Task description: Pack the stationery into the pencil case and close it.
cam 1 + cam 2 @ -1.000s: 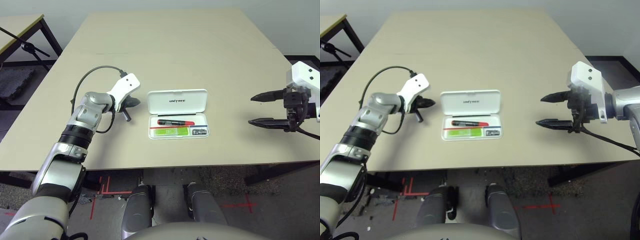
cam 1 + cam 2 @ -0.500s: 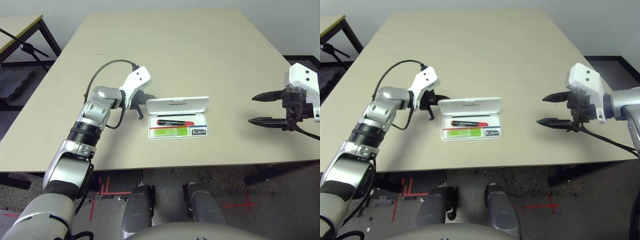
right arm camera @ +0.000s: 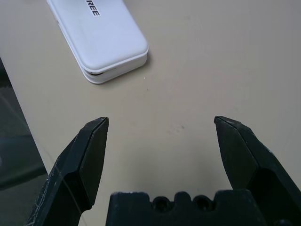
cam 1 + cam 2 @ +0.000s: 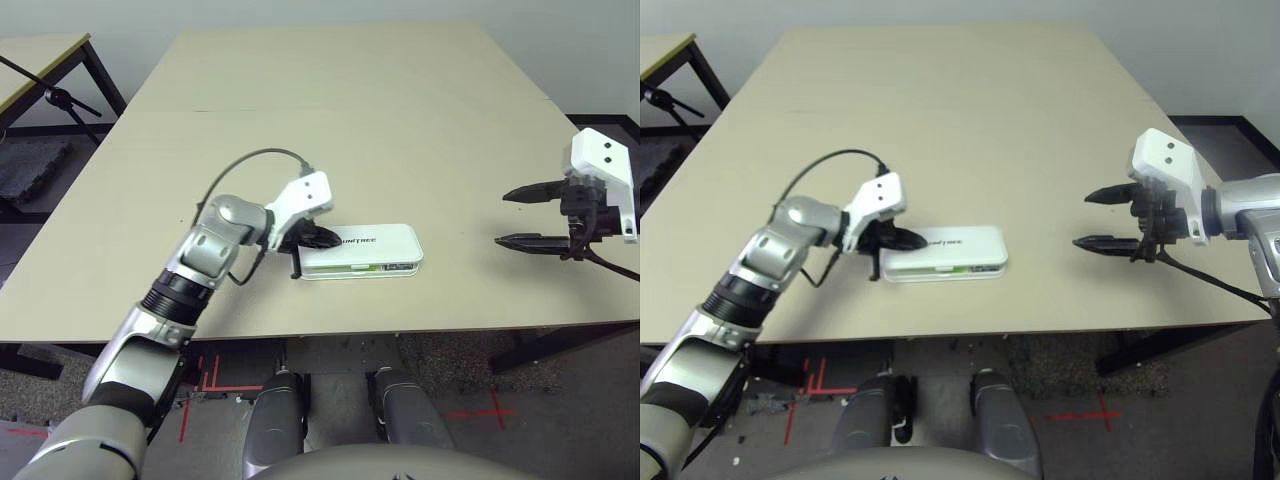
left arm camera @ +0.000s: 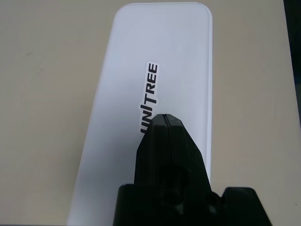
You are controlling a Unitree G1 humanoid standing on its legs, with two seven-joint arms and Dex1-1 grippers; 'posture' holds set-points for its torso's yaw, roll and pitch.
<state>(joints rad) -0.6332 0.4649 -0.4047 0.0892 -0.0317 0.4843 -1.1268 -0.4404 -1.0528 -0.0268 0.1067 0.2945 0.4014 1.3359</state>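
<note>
The white pencil case [image 4: 380,243] lies near the table's front edge with its lid down, or very nearly so, "UNITREE" lettering up. A thin gap along its front shows a sliver of the lime-green highlighter [image 4: 355,268] and the black-and-white item beside it; the rest of the stationery is hidden under the lid. My left gripper [image 4: 326,238] is shut, its black tip resting on the lid's left part, just over the lettering [image 5: 149,94]. My right gripper [image 4: 515,217] hangs open far to the right, well apart from the case [image 3: 106,40], nothing between its fingers [image 3: 91,150].
The tan table [image 4: 360,110] stretches bare behind the case. A black cable [image 4: 245,160] loops over my left wrist. A second table [image 4: 40,50] and a black stand [image 4: 55,95] are off the left side. The front edge runs close below the case.
My left gripper swung right and back toward me over the case, bringing the raised lid down onto the tray. The right gripper stayed nearly still, open.
</note>
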